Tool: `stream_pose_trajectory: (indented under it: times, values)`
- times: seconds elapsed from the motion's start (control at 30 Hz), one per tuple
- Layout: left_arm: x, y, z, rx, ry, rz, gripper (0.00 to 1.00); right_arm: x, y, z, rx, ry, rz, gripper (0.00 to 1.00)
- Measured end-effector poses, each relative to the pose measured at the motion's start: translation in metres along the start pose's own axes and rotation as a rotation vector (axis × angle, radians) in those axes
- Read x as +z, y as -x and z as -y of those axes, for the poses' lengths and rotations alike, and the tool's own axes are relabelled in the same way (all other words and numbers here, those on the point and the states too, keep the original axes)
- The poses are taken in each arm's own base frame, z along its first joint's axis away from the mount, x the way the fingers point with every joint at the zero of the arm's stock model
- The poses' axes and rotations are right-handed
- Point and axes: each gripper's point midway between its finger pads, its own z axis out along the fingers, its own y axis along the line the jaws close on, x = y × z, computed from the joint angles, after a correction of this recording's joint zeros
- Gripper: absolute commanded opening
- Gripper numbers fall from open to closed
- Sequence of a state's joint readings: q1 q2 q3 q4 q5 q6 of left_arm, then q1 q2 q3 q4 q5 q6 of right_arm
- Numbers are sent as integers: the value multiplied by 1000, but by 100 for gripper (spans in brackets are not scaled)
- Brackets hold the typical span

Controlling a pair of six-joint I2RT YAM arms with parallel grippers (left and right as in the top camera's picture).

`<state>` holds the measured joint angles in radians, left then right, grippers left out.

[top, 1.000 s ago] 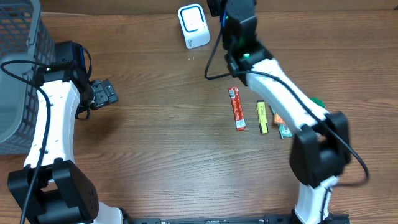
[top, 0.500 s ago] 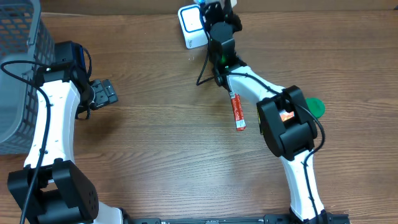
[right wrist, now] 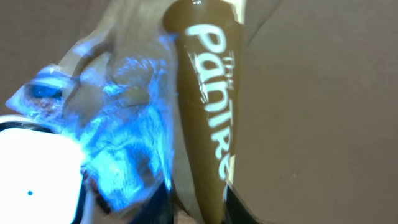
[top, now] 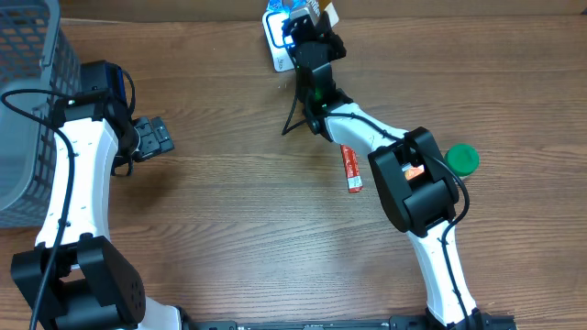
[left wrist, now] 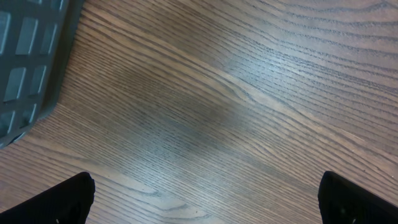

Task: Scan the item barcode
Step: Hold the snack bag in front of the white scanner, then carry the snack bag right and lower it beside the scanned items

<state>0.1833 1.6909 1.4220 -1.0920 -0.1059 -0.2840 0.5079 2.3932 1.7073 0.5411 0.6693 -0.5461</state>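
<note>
across the whole overhead view runs the wooden table (top: 229, 211), with a grey mesh basket (top: 27, 92) at its upper left edge. my left end effector (top: 154, 136) sits just right of that basket, its jaws spread as wide as they go and holding nothing; its wrist camera sees only bare wood and a corner of the basket.

at the top centre of the frame my right end effector (top: 307, 20) hangs over the white scanner (top: 277, 53), jaws pinched down narrow on a thin brown sachet (right wrist: 208, 106). the sachet is up off the table, right against the scanner's blue glow, which washes over its crinkled film. smaller things lie lower right of the scanner: a green lid (top: 461, 159) and a red stick pack (top: 351, 168).

i judge the sachet to be very light, soft and floppy, with a slick film skin that could slide or fold between my fingertips. it will not break, but a hard squeeze might crease the printed code or burst a seam. the best hold is on a flat sealed edge, away from the barcode, so the printed face stays flat and clear. whether the barcode faces the scanner window i cannot tell from these views.
</note>
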Motion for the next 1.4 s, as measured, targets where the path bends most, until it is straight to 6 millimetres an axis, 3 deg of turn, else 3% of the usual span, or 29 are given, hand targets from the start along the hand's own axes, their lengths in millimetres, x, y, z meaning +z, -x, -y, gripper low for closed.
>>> stream_pose_trajectory:
  times: [0.57, 0.97, 1.1, 1.2, 1.33, 1.4]
  values:
    - [0, 0, 0, 0, 0, 0, 100, -32, 18, -48, -15, 82, 21, 3]
    - [0, 0, 0, 0, 0, 0, 100, -38, 15, -59, 10, 116, -5, 3]
    - [0, 0, 0, 0, 0, 0, 100, -43, 29, -46, 9, 124, -18, 3]
    - [0, 0, 0, 0, 0, 0, 100, -54, 58, -22, 18, 136, -25, 3]
    - [0, 0, 0, 0, 0, 0, 100, -87, 93, 23, 55, 206, -89, 3]
    - [0, 0, 0, 0, 0, 2, 100, -107, 96, 35, 68, 293, -151, 3]
